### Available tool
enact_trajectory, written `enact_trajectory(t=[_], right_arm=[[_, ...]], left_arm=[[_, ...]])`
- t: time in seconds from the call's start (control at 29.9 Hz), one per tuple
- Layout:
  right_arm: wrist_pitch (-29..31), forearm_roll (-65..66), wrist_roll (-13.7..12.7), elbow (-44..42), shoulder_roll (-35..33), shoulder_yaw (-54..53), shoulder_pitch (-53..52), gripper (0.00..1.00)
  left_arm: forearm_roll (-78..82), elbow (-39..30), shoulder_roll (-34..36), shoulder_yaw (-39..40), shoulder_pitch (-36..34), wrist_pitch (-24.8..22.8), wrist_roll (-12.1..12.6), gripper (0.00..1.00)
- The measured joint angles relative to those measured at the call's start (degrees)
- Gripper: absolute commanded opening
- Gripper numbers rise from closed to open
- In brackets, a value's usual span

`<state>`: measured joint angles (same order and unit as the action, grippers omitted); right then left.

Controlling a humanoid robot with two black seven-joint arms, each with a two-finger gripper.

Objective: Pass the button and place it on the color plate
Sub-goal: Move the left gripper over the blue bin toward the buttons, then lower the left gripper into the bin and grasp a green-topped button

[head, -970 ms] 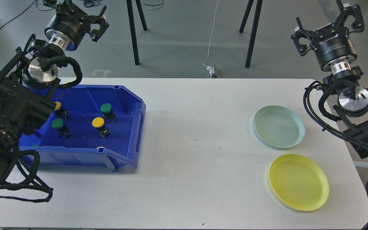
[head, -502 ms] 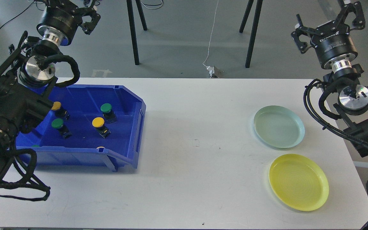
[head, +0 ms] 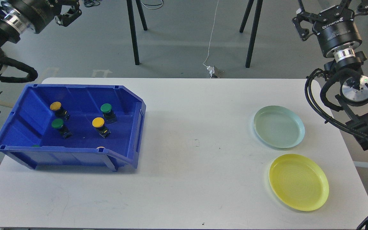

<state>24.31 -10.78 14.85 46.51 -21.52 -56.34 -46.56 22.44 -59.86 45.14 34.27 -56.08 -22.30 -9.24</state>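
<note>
1. Four buttons sit in plain sight inside my blue bin on the left of the white table: a yellow button and a green button toward the left, another green button and another yellow button near the middle.
2. Two more caps just peek above the bin's front wall; I think they are buttons too.
3. The pale green plate and yellow plate lie bare at the right, well apart from the bin.
4. My left gripper hangs at the top left corner, mostly cut off, so I cannot tell its jaws.
5. My right gripper is raised at the top right, fingers spread, holding nothing.
</note>
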Motion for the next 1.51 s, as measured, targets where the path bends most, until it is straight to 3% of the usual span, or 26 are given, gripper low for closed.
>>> enact_trajectory(t=[0.2, 0.5, 0.64, 0.84, 1.0, 1.14, 1.24, 1.51], right_arm=[[0.04, 0.10, 0.00, 0.02, -0.93, 0.16, 0.36, 1.00], [-0.55, 0.22, 0.03, -0.35, -1.22, 0.50, 0.58, 0.99], [-0.58, 0.23, 0.07, -0.53, -0.95, 0.62, 0.60, 1.00], [-0.58, 0.23, 0.07, -0.74, -0.93, 0.70, 0.78, 0.99], [-0.58, 0.23, 0.07, -0.74, -0.92, 0.72, 1.35, 0.99], [-0.64, 0.27, 0.08, -0.74, -0.75, 0.79, 1.71, 0.99], [-0.66, 0.30, 0.09, -0.77, -0.73, 0.80, 1.85, 0.99], [-0.62, 0.41, 0.11, -0.81, -0.64, 0.95, 1.91, 0.99]], left_arm=[[25.02, -9.66, 9.88, -2.91, 3.56, 0.53, -0.09, 0.98], [57.84, -10.64, 15.61, -7.39, 7.15, 0.90, -0.10, 0.80], [66.48, -9.93, 15.71, -12.70, 8.05, 2.89, -0.10, 0.80], [68.94, -5.38, 13.18, -20.00, 8.87, 5.18, -0.03, 0.80], [69.04, 3.84, 7.59, -23.27, 9.10, 7.04, -0.19, 0.80], [69.04, 10.89, 3.56, -24.07, 9.37, 7.40, -2.48, 0.81], [69.05, 13.09, 2.36, -24.15, 9.92, 7.50, -3.80, 0.81], [69.13, 15.61, -0.39, -24.19, 10.89, 7.62, -4.19, 0.81]])
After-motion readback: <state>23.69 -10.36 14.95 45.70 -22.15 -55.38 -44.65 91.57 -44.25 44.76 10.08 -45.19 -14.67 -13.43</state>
